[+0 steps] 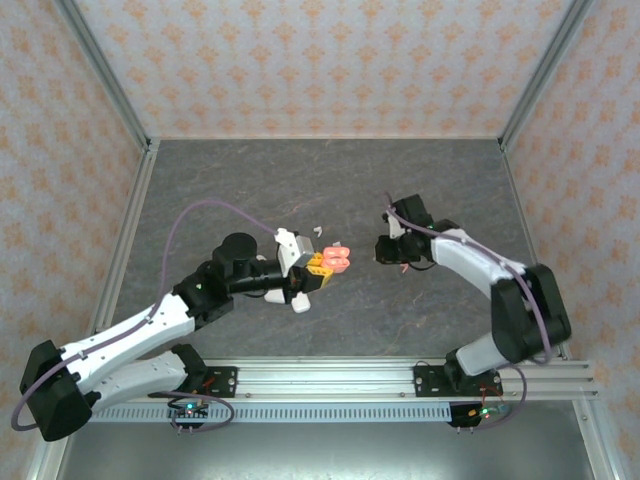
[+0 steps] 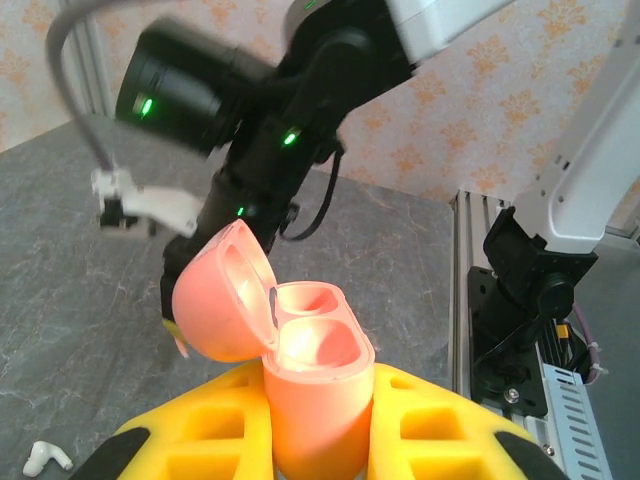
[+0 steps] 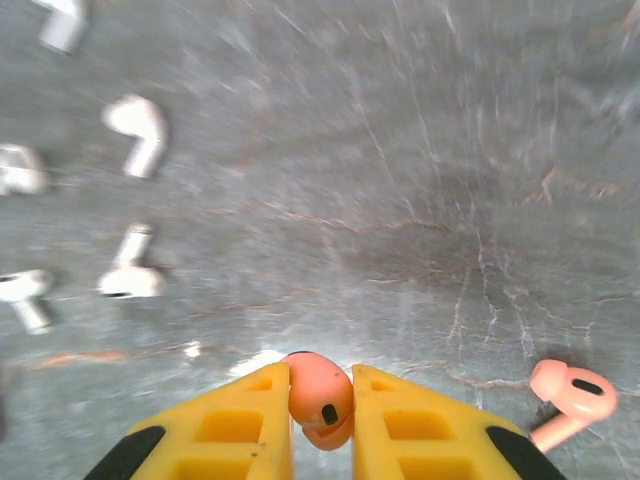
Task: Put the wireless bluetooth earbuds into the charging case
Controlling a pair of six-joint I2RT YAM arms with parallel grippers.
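Coral-orange charging case [image 2: 318, 345] stands clamped in the left gripper [image 2: 320, 425], bottom centre, lid [image 2: 218, 298] tipped open to receive. The right gripper [image 3: 322, 405] pinches one coral earbud [image 3: 320, 385], bottom centre; its twin [image 3: 572, 395] lies lower right, white earbuds [image 3: 137, 135] upper left.

Earbud [image 3: 320, 398] between right claw [image 3: 320, 388] fingers [image 3: 240, 425]
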